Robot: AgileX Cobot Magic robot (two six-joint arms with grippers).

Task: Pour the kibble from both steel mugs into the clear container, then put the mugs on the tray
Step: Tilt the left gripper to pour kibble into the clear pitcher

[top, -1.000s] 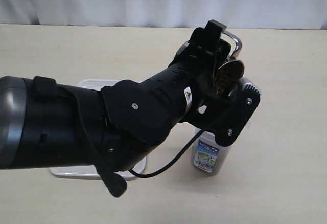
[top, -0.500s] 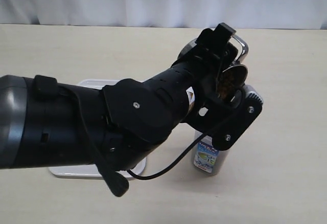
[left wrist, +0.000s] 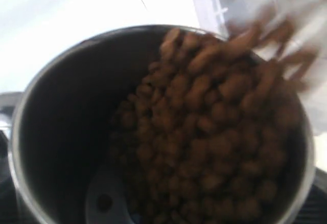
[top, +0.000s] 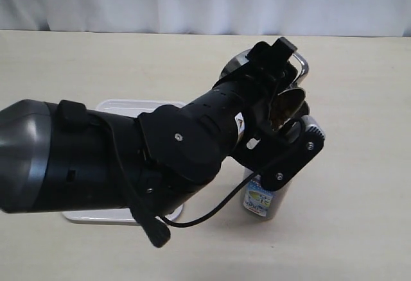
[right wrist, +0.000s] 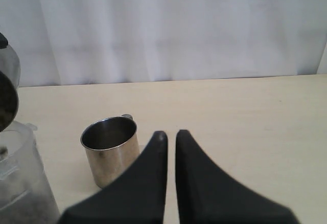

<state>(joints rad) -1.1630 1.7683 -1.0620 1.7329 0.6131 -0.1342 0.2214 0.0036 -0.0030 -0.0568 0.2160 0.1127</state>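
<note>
Kibble (left wrist: 214, 132) mid-pour from mug (left wrist: 66, 121), left wrist only

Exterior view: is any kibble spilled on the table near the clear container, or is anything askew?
No spill shows on the visible table. The tilted mug is askew only because it pours kibble above the container; the other mug stands upright. The arm hides part of the table.

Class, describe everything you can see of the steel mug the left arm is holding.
The steel mug is a shiny, round stainless cup with a loop handle. The left gripper holds it tilted above the clear container. Brown kibble piled against its lower lip spills out, blurred; part of its bare bottom shows.
</note>
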